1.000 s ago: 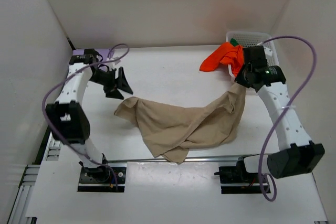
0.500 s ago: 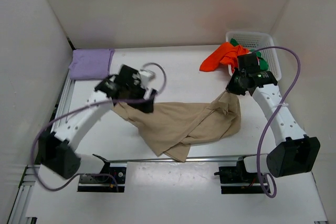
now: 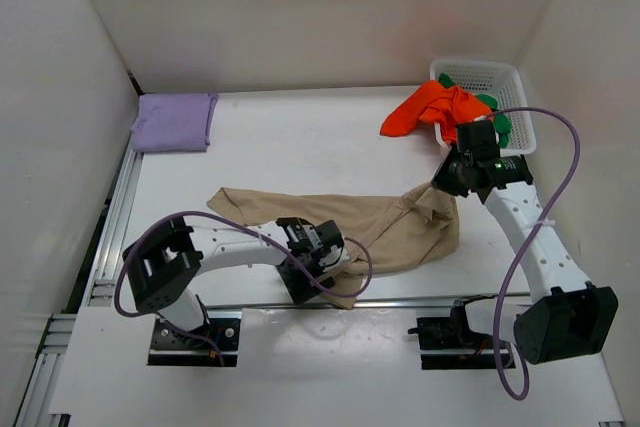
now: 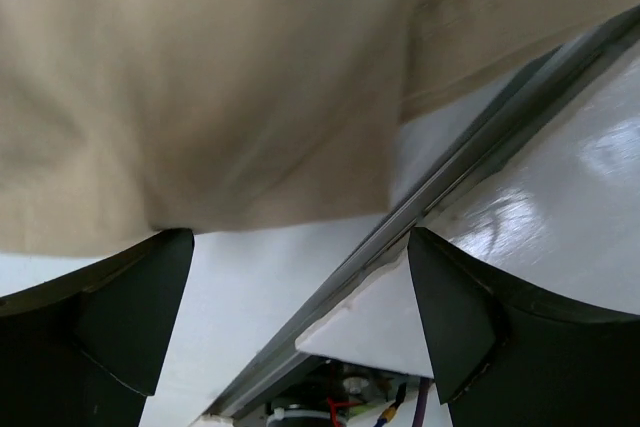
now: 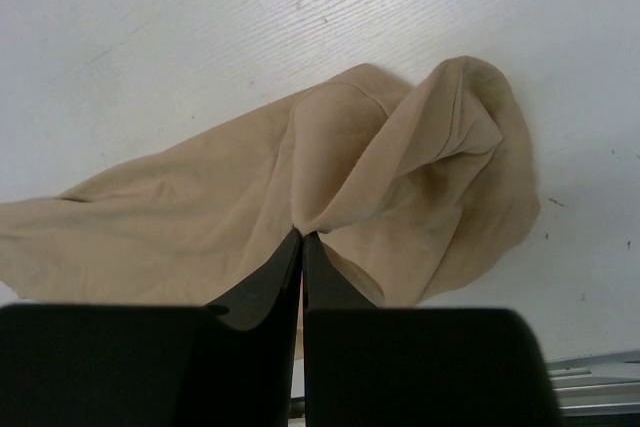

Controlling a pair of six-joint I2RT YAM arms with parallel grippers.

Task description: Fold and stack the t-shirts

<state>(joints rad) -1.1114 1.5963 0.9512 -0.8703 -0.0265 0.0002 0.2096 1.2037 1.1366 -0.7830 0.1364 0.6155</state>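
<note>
The beige t-shirt (image 3: 395, 232) lies crumpled across the middle of the table. My left gripper (image 3: 313, 253) stands open at the shirt's near edge, low over the table. In the left wrist view the beige t-shirt (image 4: 200, 77) fills the top, and nothing lies between the fingers of the left gripper (image 4: 300, 247). My right gripper (image 5: 301, 235) is shut on a fold of the beige t-shirt (image 5: 420, 177) at its right end (image 3: 445, 185). The lavender t-shirt (image 3: 175, 122) lies folded at the back left. The orange-red t-shirt (image 3: 425, 107) hangs out of the basket, with the green t-shirt (image 3: 492, 115) inside it.
The white mesh basket (image 3: 485, 72) stands in the back right corner by the wall. A metal rail (image 3: 400, 302) runs along the table's near edge, just on the near side of the left gripper, and it also shows in the left wrist view (image 4: 470, 167). White walls close in three sides.
My left arm has swung from the back left down to the beige shirt's near edge, and its jaws have opened wide. The right gripper has stayed shut on the cloth and shifted slightly.
</note>
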